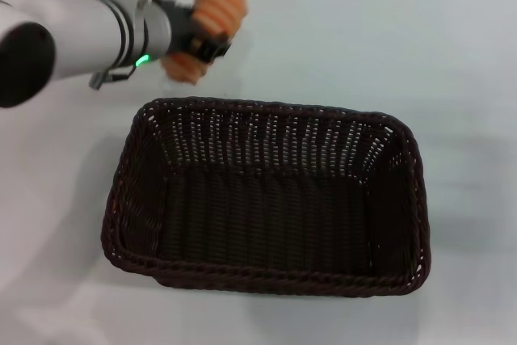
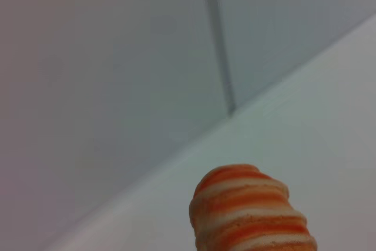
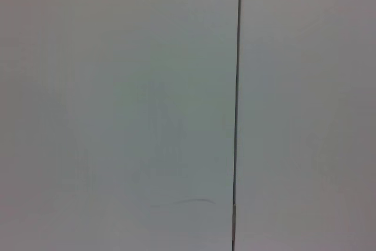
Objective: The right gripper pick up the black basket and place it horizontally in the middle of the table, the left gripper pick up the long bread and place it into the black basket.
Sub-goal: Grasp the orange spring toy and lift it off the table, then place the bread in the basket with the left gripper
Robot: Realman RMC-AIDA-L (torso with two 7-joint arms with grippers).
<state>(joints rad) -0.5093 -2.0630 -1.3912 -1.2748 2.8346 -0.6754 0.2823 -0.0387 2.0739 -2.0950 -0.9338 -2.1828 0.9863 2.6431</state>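
Nearest the robot, in the head view, one large rectangular dark brown-black woven wicker basket sits flat on the plain white smooth table, its long side running left to right and its open top facing up. The whole braided rim is in sight; the open-weave sloping sides let pale flecks of the table show through, and the floor of the basket is so dark that its weave is hard to make out.

Beyond the basket's far left corner, and clear of it, the rounded white-and-black left arm reaches in from the left edge of the head view, a small green light glowing on its underside. Its black left gripper is clamped around the middle of one short log-shaped bread with orange and cream ridged stripes. The gripper body hides the bread's middle, so only two rounded ends show, one above the gripper and one below, and both are blurred. The bread is clear of the table.

In the left wrist view, just one striped end of the bread rises into the picture, the rest cut off by the edge; the gripper itself is not in that view. Behind it lie the table's far edge and a grey panelled wall with one dark seam.

The right wrist view shows only a pale panelled surface with one dark seam; the right gripper appears in no view.
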